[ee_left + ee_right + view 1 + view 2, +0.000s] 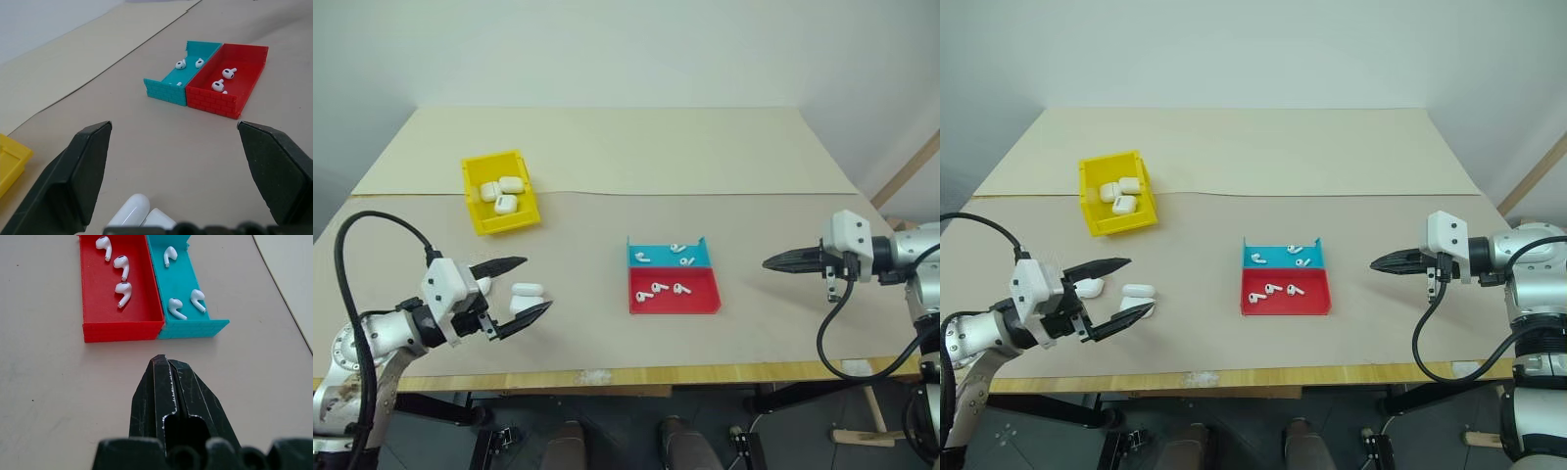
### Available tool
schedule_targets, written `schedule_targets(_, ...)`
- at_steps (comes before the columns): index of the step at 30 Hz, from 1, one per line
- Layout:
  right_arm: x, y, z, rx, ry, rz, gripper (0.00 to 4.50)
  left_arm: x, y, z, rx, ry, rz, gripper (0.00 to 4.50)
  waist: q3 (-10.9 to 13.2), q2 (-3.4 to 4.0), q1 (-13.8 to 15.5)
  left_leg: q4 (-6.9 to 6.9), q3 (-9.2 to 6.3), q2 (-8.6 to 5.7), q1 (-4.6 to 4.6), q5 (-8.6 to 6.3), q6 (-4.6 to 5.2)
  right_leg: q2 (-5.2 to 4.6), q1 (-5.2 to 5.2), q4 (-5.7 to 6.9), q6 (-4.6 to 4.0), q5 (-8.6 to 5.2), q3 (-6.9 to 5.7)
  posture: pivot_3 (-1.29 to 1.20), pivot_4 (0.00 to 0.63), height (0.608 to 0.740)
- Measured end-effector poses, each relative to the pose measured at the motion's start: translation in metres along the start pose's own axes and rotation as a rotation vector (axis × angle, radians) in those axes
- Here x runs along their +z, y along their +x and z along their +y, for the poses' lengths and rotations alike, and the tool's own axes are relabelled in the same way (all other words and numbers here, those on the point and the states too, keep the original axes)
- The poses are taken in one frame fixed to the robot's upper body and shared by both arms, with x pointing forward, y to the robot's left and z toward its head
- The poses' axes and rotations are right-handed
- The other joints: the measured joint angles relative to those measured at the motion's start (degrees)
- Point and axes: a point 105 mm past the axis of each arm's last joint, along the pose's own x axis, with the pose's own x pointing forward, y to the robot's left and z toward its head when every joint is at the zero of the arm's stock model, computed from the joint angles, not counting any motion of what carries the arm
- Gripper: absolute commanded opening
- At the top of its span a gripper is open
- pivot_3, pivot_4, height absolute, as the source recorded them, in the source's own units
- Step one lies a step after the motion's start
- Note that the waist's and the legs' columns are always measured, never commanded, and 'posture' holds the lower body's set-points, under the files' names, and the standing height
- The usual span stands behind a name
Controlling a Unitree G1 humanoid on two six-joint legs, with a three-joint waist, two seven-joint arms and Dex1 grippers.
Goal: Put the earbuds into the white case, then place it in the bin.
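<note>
Left side of the table [607,147]: the left gripper [530,287] is level above the tabletop with its two black fingers spread wide, holding nothing. An open white case [527,297] lies on the table between those fingers, its lid flipped up; no contact with either finger can be confirmed. In the left wrist view the same case shows low between the spread fingers. A second white item sits just behind the gripper body, partly hidden; what it is cannot be told.

Further back on the left stands the yellow bin [475,208], set at a slight angle. It contains three closed white cases [502,192] bunched together, touching one another.

Centre of the table: a shallow two-part tray, its blue compartment [668,258] on the far side and red compartment [674,304] on the near side, joined along one long wall. Three earbuds [183,303] lie loose in the blue part and three more in the red part, all apart from each other. The tray stands well apart from both the bin and the open case.

Right side: the right gripper [769,262] hovers above bare tabletop, pointing toward the tray, its fingers pressed together with nothing between them. It stands clear of the tray.
</note>
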Motion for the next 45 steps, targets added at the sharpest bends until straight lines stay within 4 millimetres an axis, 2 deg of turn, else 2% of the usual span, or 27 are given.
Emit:
schedule_targets(9, 0.006, 0.0, -0.003, -0.001, -0.023, -0.011, 0.0, 0.012, -0.001, 0.005, 0.032, 0.003, -0.034, 4.46, 0.0, 0.0, 0.0, 0.0, 0.01, 0.0, 0.02, 0.0, 0.0, 0.0, 0.0, 0.01, 0.0, 0.0, 0.0, 0.0, 0.15, 0.74)
schedule_targets(24, 0.015, -0.001, -0.004, 0.004, -0.016, -0.042, 0.0, 0.008, -0.003, -0.003, 0.012, 0.0, -0.009, 4.46, 0.0, 0.0, 0.0, 0.01, 0.01, 0.0, 0.02, 0.0, 0.0, 0.0, 0.0, 0.02, 0.0, 0.0, 0.01, 0.0, 0.15, 0.74)
schedule_targets(29, 0.023, -0.003, -0.021, -0.017, -0.022, -0.051, 0.0, 0.017, 0.003, 0.004, 0.019, 0.036, -0.021, 4.46, 0.0, 0.01, -0.1, -0.01, 0.03, 0.0, 0.04, 0.0, 0.0, 0.01, 0.0, 0.02, 0.0, 0.0, 0.02, 0.0, 0.15, 0.74)
schedule_targets(33, 0.026, -0.003, -0.034, -0.029, -0.007, -0.048, 0.0, 0.014, 0.006, 0.007, 0.038, 0.051, 0.007, 4.46, 0.0, 0.01, -0.2, -0.04, 0.04, 0.0, 0.01, 0.0, 0.0, 0.0, -0.02, -0.05, 0.0, 0.0, 0.03, 0.0, 0.15, 0.74)
schedule_targets(41, 0.022, -0.002, -0.038, -0.021, 0.007, -0.028, 0.0, 0.011, 0.01, 0.007, 0.055, 0.03, 0.004, 4.46, 0.0, 0.01, -0.1, -0.03, 0.03, 0.0, 0.01, 0.0, 0.0, 0.0, -0.02, 0.0, -0.01, 0.0, 0.02, 0.0, 0.15, 0.74)
schedule_targets(45, 0.025, -0.008, -0.035, -0.019, -0.01, -0.033, 0.0, 0.01, 0.009, 0.006, 0.048, 0.027, 0.007, 4.46, 0.0, 0.02, 0.0, -0.03, 0.02, 0.0, -0.01, 0.0, 0.0, -0.01, -0.03, -0.03, -0.01, 0.0, 0.02, 0.0, 0.15, 0.74)
